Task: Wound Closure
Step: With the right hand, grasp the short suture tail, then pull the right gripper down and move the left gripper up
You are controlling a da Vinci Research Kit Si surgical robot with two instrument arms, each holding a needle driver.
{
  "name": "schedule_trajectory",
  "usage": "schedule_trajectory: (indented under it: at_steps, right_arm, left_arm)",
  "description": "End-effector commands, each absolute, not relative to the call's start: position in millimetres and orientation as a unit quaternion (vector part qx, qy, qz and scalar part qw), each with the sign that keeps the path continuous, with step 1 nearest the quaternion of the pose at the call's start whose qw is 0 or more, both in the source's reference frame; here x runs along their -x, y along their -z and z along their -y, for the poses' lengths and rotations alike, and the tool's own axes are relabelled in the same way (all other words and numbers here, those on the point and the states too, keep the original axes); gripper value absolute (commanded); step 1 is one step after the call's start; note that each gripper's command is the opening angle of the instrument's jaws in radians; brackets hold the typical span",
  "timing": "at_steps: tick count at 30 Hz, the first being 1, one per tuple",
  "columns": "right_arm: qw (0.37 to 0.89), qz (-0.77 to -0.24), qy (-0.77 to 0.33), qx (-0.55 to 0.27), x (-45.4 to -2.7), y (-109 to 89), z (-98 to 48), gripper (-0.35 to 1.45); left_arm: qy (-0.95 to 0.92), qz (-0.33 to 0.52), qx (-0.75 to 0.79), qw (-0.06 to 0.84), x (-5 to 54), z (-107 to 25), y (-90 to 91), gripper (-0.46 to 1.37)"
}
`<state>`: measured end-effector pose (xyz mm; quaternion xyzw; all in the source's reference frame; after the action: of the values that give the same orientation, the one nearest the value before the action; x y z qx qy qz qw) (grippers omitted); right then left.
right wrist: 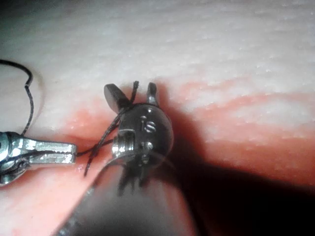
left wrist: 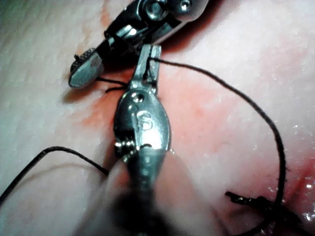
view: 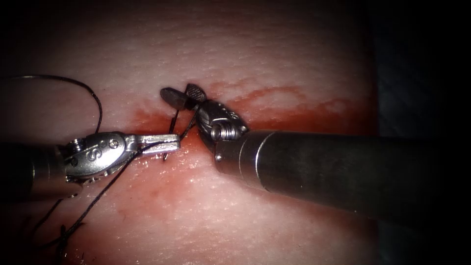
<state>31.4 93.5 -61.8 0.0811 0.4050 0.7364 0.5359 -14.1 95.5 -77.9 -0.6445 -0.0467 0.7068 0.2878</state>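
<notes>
The tissue (view: 274,44) carries a red-stained cut (view: 147,122) running across the endoscope view. My left tool (view: 169,141) comes in from the left with its jaws shut on the dark thread (view: 99,105) just over the cut. From there the thread loops back over the tool and also trails down-left. My right tool (view: 180,92) stands just above, jaws open, straddling a short strand of thread. In the right wrist view that strand (right wrist: 110,129) rises between the open jaws of my right tool (right wrist: 132,92). The left wrist view shows my left tool (left wrist: 149,61) clamped on thread (left wrist: 266,118).
Red fluid (view: 294,103) stains the tissue along the cut and below it. A dark tangle of thread (view: 64,234) lies at the lower left, and a similar tangle of thread (left wrist: 258,202) shows in the left wrist view. The right tool's thick shaft (view: 333,167) crosses the right half.
</notes>
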Motion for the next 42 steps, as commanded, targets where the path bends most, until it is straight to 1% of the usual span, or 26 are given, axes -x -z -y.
schedule_trajectory:
  at_steps: [1, 2, 6, 7, 8, 9, 10, 12, 17, 24, 29, 42]
  right_arm:
    - [0.540, -0.406, -0.733, -0.080, -31.6, 61.8, -93.5, 0.12]
    - [0.540, -0.406, -0.732, -0.082, -31.8, 61.8, -93.6, 0.07]
    - [0.548, -0.409, -0.725, -0.084, -32.2, 61.7, -93.6, 0.07]
    - [0.550, -0.410, -0.723, -0.083, -32.4, 61.6, -93.5, -0.01]
    - [0.552, -0.410, -0.721, -0.082, -32.4, 61.6, -93.5, -0.03]
    - [0.554, -0.410, -0.720, -0.081, -32.4, 61.6, -93.5, -0.10]
    - [0.565, -0.411, -0.712, -0.074, -32.4, 61.6, -93.5, -0.29]
    - [0.574, -0.413, -0.703, -0.072, -32.4, 61.6, -93.5, -0.35]
    - [0.577, -0.416, -0.698, -0.082, -32.3, 61.6, -93.5, -0.35]
    - [0.576, -0.411, -0.703, -0.072, -32.5, 62.3, -93.3, -0.35]
    - [0.574, -0.420, -0.699, -0.066, -32.6, 63.1, -93.2, -0.35]
    - [0.589, -0.429, -0.682, -0.062, -32.5, 65.8, -91.9, -0.35]
  left_arm:
    - [-0.707, 0.049, 0.646, 0.286, 14.1, -95.5, 78.0, -0.35]
    - [-0.707, 0.049, 0.646, 0.286, 14.1, -95.5, 78.0, -0.35]
    - [-0.707, 0.049, 0.646, 0.286, 14.0, -95.4, 78.0, -0.35]
    - [-0.707, 0.049, 0.646, 0.286, 14.0, -95.4, 78.0, -0.35]
    - [-0.707, 0.049, 0.646, 0.286, 14.0, -95.4, 78.0, -0.35]
    - [-0.707, 0.049, 0.646, 0.286, 14.0, -95.4, 78.0, -0.35]
    - [-0.707, 0.049, 0.646, 0.286, 14.0, -95.4, 78.0, -0.35]
    - [-0.707, 0.049, 0.646, 0.286, 14.0, -95.4, 78.0, -0.35]
    - [-0.707, 0.050, 0.646, 0.285, 13.9, -95.5, 78.0, -0.35]
    - [-0.706, 0.052, 0.647, 0.283, 13.6, -95.6, 77.9, -0.35]
    - [-0.714, 0.037, 0.633, 0.297, 13.1, -96.4, 77.4, -0.35]
    - [-0.723, 0.015, 0.604, 0.334, 9.0, -99.5, 76.2, -0.35]
